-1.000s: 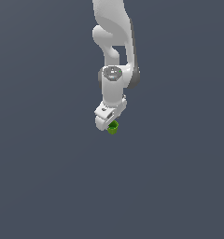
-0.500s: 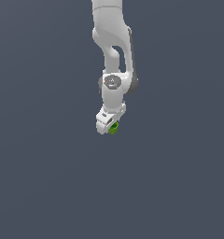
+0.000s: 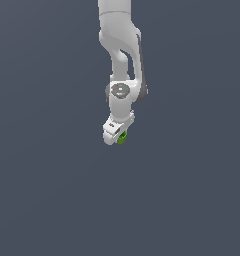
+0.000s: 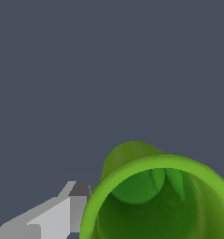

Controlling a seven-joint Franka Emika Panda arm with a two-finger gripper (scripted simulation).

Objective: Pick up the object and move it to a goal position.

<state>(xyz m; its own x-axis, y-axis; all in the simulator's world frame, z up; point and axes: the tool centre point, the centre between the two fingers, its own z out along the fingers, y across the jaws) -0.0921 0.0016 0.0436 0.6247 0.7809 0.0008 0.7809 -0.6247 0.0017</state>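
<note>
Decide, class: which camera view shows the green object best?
The wrist view: the green object fills the frame, showing its hollow inside and rim. The exterior view shows only a tiny green speck at the gripper.

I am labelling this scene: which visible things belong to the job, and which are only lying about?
Belong to the job:
- green cup-like object, held at the gripper
- one grey finger beside it

Lying about:
- nothing else visible, only plain grey background

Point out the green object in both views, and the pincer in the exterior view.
green object (image 3: 122, 136): exterior view, the side showing beside the pincer tip.
green object (image 4: 156, 164): wrist view, its bright open rim.
pincer (image 3: 115, 137): exterior view, its white tip, shut on the green object.
</note>
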